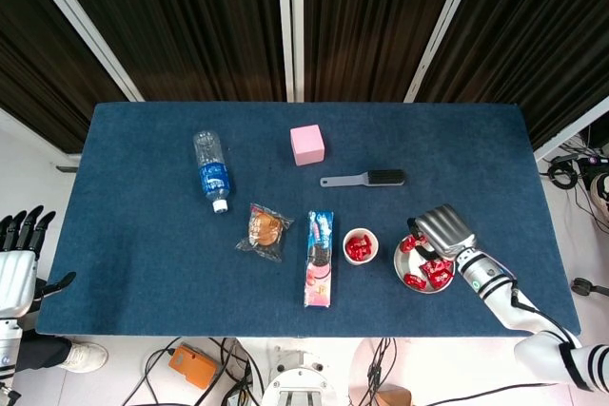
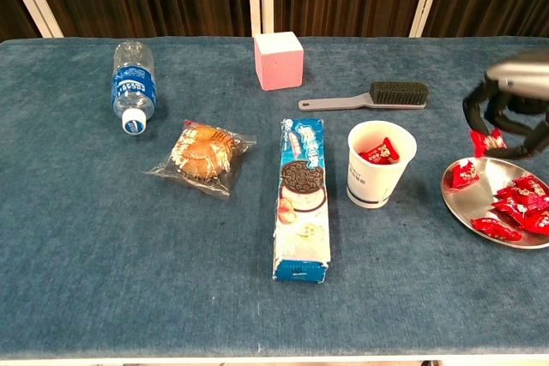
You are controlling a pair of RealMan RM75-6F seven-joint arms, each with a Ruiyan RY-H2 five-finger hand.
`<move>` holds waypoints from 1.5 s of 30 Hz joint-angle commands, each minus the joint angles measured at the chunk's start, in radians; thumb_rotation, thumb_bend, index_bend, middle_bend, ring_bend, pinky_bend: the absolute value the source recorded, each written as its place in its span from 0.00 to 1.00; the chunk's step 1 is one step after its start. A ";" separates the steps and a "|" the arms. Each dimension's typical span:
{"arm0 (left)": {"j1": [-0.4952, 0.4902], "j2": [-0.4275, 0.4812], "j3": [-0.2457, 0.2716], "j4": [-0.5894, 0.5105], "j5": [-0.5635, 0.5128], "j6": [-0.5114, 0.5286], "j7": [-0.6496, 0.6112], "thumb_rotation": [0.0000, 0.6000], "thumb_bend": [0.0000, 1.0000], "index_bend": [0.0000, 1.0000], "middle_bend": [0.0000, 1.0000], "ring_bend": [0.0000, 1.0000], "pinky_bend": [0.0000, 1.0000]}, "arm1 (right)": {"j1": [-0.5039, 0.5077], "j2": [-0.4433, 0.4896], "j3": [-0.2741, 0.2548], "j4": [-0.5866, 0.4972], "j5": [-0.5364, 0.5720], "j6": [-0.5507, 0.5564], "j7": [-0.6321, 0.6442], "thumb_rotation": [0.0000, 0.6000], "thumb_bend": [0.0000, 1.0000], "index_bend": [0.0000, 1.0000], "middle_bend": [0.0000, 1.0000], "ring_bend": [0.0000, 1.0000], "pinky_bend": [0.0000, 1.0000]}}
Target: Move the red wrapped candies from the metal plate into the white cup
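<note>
A metal plate (image 2: 467,203) (image 1: 403,269) at the right of the table holds several red wrapped candies (image 2: 515,206) (image 1: 430,273). My right hand (image 2: 512,100) (image 1: 440,229) hovers above the plate's far side and pinches one red candy (image 2: 488,141) in its fingertips, lifted off the plate. The white cup (image 2: 379,165) (image 1: 361,246) stands just left of the plate, with red candies inside it. My left hand (image 1: 19,259) hangs off the table's left edge with its fingers spread, holding nothing; the chest view does not show it.
A cookie box (image 2: 303,200) lies left of the cup, with a wrapped bun (image 2: 202,150) beyond it. A brush (image 2: 367,97), a pink cube (image 2: 278,60) and a water bottle (image 2: 132,85) lie farther back on the blue cloth.
</note>
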 commanded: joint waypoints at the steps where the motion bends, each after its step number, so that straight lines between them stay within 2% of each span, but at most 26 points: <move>1: -0.001 0.000 0.000 0.000 0.002 0.001 0.001 1.00 0.02 0.09 0.01 0.00 0.00 | 0.018 0.038 0.039 -0.080 -0.064 0.038 0.045 1.00 0.54 0.66 0.86 1.00 1.00; 5: -0.001 0.001 -0.001 -0.003 0.003 0.002 0.003 1.00 0.02 0.09 0.01 0.00 0.00 | 0.058 0.010 0.060 -0.109 -0.103 0.017 0.077 1.00 0.54 0.66 0.86 1.00 1.00; 10: 0.004 0.003 -0.001 -0.001 -0.005 0.005 0.010 1.00 0.02 0.09 0.01 0.00 0.00 | 0.101 -0.047 0.058 -0.083 -0.102 -0.042 0.076 1.00 0.54 0.64 0.86 1.00 1.00; 15: 0.006 0.002 0.000 0.001 -0.008 0.004 0.013 1.00 0.02 0.09 0.01 0.00 0.00 | 0.113 -0.080 0.050 -0.064 -0.105 -0.052 0.085 1.00 0.54 0.58 0.86 1.00 1.00; 21: 0.002 0.003 -0.004 0.002 -0.008 0.002 0.013 1.00 0.02 0.09 0.01 0.00 0.00 | 0.109 -0.076 0.041 -0.062 -0.119 -0.034 0.087 1.00 0.53 0.52 0.86 1.00 1.00; 31: -0.004 0.003 -0.007 -0.001 -0.005 -0.001 0.014 1.00 0.02 0.09 0.01 0.00 0.00 | 0.052 -0.026 0.029 -0.060 -0.124 0.058 0.089 1.00 0.44 0.48 0.86 1.00 1.00; 37: -0.007 0.000 -0.005 -0.003 -0.001 -0.005 0.015 1.00 0.02 0.09 0.01 0.00 0.00 | 0.015 0.002 -0.016 0.000 -0.092 0.049 0.048 1.00 0.44 0.52 0.86 1.00 1.00; 45: -0.008 -0.002 -0.002 -0.008 0.004 -0.003 0.020 1.00 0.02 0.09 0.01 0.00 0.00 | 0.000 -0.053 -0.056 0.109 -0.048 -0.006 -0.010 1.00 0.44 0.54 0.86 1.00 1.00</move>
